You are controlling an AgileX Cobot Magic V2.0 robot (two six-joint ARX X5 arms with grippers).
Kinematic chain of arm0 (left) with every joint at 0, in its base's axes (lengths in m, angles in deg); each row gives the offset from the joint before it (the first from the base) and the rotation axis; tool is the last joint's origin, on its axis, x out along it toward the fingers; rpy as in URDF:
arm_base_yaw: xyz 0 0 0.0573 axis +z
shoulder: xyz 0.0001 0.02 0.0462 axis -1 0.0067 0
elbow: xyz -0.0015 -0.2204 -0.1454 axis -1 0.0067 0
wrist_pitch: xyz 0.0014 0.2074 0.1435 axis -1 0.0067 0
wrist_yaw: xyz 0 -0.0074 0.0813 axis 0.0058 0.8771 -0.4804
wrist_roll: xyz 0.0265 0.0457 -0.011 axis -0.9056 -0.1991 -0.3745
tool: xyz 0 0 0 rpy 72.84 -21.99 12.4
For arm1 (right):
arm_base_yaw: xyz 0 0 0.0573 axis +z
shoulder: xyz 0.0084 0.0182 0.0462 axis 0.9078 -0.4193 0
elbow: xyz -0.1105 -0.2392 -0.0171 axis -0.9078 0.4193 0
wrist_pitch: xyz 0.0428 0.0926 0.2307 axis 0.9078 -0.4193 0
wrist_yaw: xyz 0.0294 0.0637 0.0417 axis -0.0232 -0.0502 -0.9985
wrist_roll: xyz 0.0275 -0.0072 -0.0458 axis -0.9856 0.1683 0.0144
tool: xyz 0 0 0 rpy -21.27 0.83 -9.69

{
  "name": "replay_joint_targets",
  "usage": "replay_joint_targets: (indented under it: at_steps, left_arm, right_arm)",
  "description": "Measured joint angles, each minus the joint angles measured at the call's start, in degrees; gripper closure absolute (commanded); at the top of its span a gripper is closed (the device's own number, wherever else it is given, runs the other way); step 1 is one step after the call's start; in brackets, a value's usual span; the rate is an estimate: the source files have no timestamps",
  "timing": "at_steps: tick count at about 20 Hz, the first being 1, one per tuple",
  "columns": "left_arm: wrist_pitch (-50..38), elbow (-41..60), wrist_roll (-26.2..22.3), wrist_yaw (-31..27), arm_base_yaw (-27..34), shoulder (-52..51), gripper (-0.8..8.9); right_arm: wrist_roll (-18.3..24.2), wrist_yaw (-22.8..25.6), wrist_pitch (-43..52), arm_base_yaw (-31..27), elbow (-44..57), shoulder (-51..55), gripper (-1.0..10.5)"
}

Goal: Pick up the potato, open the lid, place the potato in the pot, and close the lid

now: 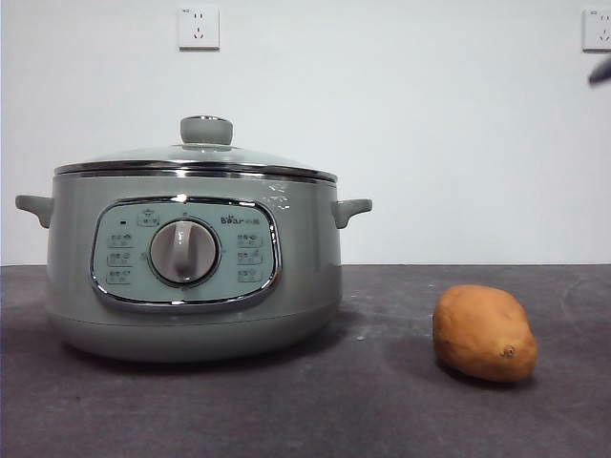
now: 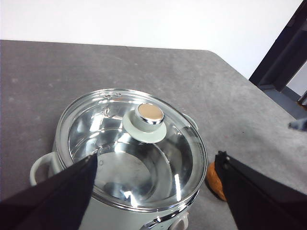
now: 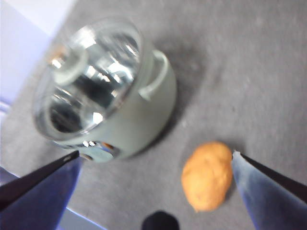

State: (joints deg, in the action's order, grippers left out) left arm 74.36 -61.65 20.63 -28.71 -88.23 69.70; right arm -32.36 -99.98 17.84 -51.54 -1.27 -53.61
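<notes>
Pot (image 1: pixel 196 277) sits left on the dark table (image 1: pixel 382 420), control panel and dial (image 1: pixel 183 252) facing the front camera. Lid (image 1: pixel 196 159) is seated flat on the rim, knob (image 1: pixel 206 130) on top, upright. Both side handles visible, nothing touching them.

Through the glass in the left wrist view the pot's inside is bare shiny steel: nothing in it that I can see, only reflections. Right wrist view is blurred but shows the same, lid on and a bright metal interior.

Potato (image 1: pixel 484 333) lies on the table to the right of the pot, apart from it, on its side, small dark eye toward the front camera. Not in the pot, not held.

Left gripper (image 2: pixel 156 165) hangs above the pot, jaws spread wide with the lid and its knob (image 2: pixel 145 124) between them in that view; holds nothing, no contact with the lid. A slice of potato (image 2: pixel 215 179) shows past the pot's edge there.

Right gripper (image 3: pixel 156 154) is up above the table, jaws wide apart and empty; potato (image 3: pixel 207 176) lies between them in its view, just beside one jaw, pot (image 3: pixel 108 91) off to the other side. Front view shows only a black tip (image 1: pixel 600 70) at the top right corner; can't tell from that view whose arm it is.

Two wall sockets on the white wall behind.
</notes>
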Motion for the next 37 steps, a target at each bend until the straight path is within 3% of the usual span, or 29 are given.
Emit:
replay_joint_targets:
  at_steps: [8,13,18,20,23,29,34,37]
  left_arm:
    - [-0.2,0.0,0.0,0.0,0.0,2.0,4.05]
    - [-0.2,0.0,0.0,-0.1,0.0,2.6,4.05]
    - [-0.2,0.0,0.0,-0.5,0.0,2.9,4.05]
    - [-0.2,0.0,0.0,-0.7,0.0,2.9,4.05]
    - [-0.2,0.0,0.0,-1.3,0.0,2.9,4.05]
    - [-0.2,0.0,0.0,-1.3,0.0,3.0,4.05]
    - [-0.7,0.0,0.0,-1.3,-0.2,5.7,4.05]
    - [-5.5,0.0,0.0,-2.2,-2.2,9.8,4.06]
  right_arm:
    - [-6.9,20.1,-1.8,16.7,-0.4,-15.7,3.8]
    - [-8.9,26.7,-1.1,19.4,-3.1,-27.5,3.8]
    - [-9.1,26.8,3.2,19.3,-3.2,-37.1,3.9]
    - [-9.6,26.8,3.3,19.3,-3.3,-39.5,5.4]
    - [-9.9,26.8,3.3,19.3,-3.3,-41.0,9.4]
    - [-9.9,26.8,3.0,19.3,-3.3,-38.9,9.6]
    - [-8.6,26.7,-4.2,19.3,-3.6,-28.2,9.6]
    - [-7.5,26.7,-9.9,19.3,-3.6,-20.7,9.6]
